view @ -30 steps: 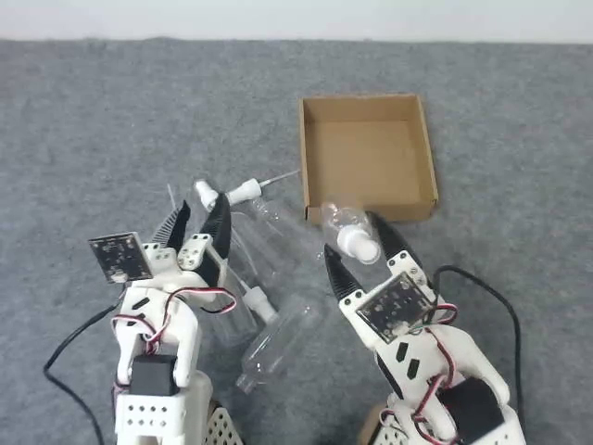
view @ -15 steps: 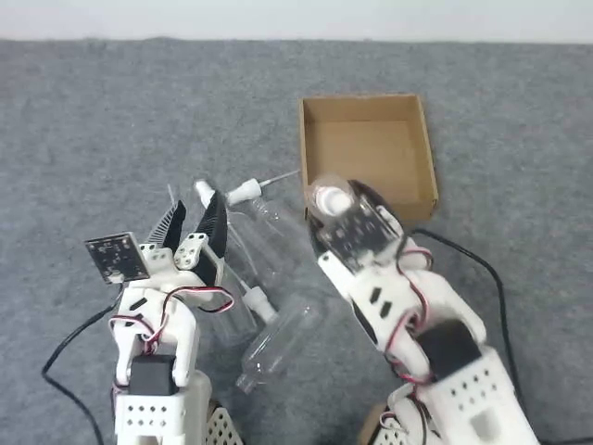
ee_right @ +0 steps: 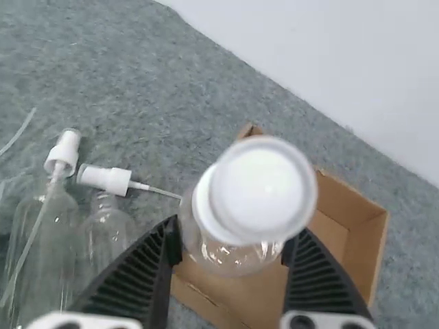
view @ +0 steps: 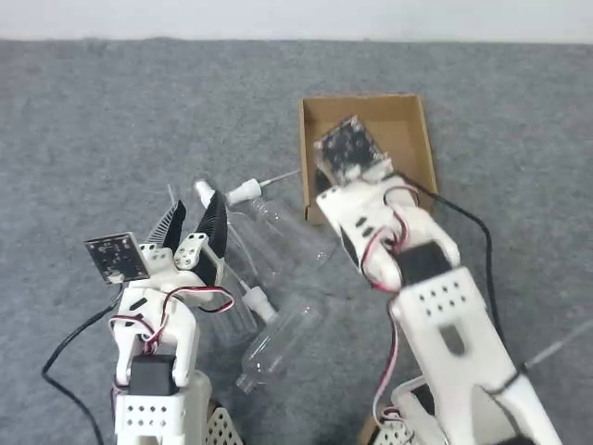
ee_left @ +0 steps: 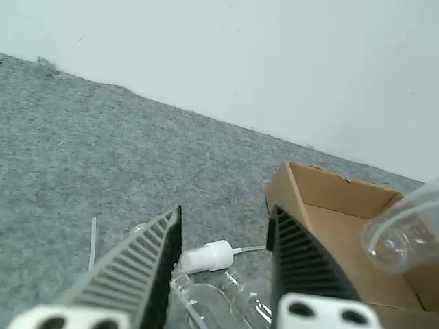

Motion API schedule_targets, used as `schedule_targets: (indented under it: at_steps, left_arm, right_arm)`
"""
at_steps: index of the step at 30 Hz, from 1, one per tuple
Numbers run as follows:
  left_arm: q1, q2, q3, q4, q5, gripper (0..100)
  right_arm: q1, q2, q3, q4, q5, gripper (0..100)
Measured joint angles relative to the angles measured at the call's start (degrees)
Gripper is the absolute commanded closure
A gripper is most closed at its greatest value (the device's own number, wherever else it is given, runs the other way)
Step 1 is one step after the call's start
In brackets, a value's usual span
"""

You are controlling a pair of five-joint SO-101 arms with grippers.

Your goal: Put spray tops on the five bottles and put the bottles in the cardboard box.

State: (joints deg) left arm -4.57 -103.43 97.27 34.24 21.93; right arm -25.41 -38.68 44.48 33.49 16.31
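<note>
Right wrist view gives the clearest reading. The right pincer (ee_right: 236,236) is clamped on a clear plastic bottle with a white round spray top (ee_right: 255,184). Its two black ribbed fingers press the shoulders just under the cap. The cap faces back toward the wrist and the body runs out past the fingertips. Directly beyond those tips lies the shallow square brown cardboard box (ee_right: 357,209), so the held bottle hangs over the box's near edge and is not yet set down. High view shows that arm stretched over the near part of the box (view: 422,130). The stretch of box floor showing beyond the pincer carries no bottle.

The left pincer (ee_left: 225,212) stands apart with nothing between its fingers. Just past its tips a loose white spray top (ee_left: 206,257) with a thin dip tube lies on the grey carpet (ee_left: 103,137). Below that pincer and toward the other arm, the other clear bottles (view: 278,239) lie in a jumble.

I judge the task to be at an early stage. One bottle is capped and looks set to be the first boxed. Of the rest, one lying bottle (ee_right: 38,223) seems to wear its top and one uncapped bottle (view: 283,341) shows a bare neck, but the exact count in the heap is hard to tell. Capping several bottles and boxing all five remains.
</note>
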Motion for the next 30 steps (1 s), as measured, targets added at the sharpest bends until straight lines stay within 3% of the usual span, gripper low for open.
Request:
schedule_targets:
  at_steps: [6, 24, 30]
  left_arm:
    - [0.0, 0.0, 0.0, 0.0, 0.0, 81]
    - [0.0, 0.0, 0.0, 0.0, 0.0, 81]
    - [0.0, 0.0, 0.0, 0.0, 0.0, 81]
  right_arm:
    - [1.85, 11.52, -7.21, -2.64, -5.01, 88.3]
    - [1.76, 42.29, -32.18, -2.64, -5.98, 87.9]
    - [2.46, 48.35, -38.07, -2.64, -12.4, 87.9]
